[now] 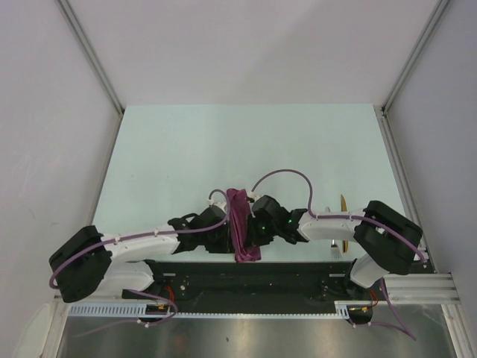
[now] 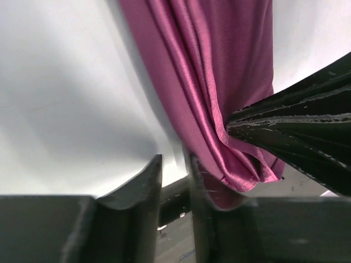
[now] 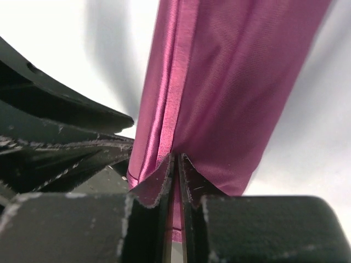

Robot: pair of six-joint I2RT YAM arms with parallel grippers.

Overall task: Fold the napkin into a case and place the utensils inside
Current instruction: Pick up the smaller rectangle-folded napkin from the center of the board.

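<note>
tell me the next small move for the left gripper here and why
Probably ease the left gripper back off the napkin. Its jaws stand parted with no cloth between them, while the right gripper is pinched shut on the gathered napkin's edge, so it seems to hold the fold alone.

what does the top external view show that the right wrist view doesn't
Only top external: the whole left arm and right arm, the wide table, and a golden-yellow utensil lying by the right arm. Only right wrist: the right claw up close, pinched shut on a fold of the napkin. Both: the plum-magenta napkin gathered into a narrow strip, with the left claw right beside it.
</note>
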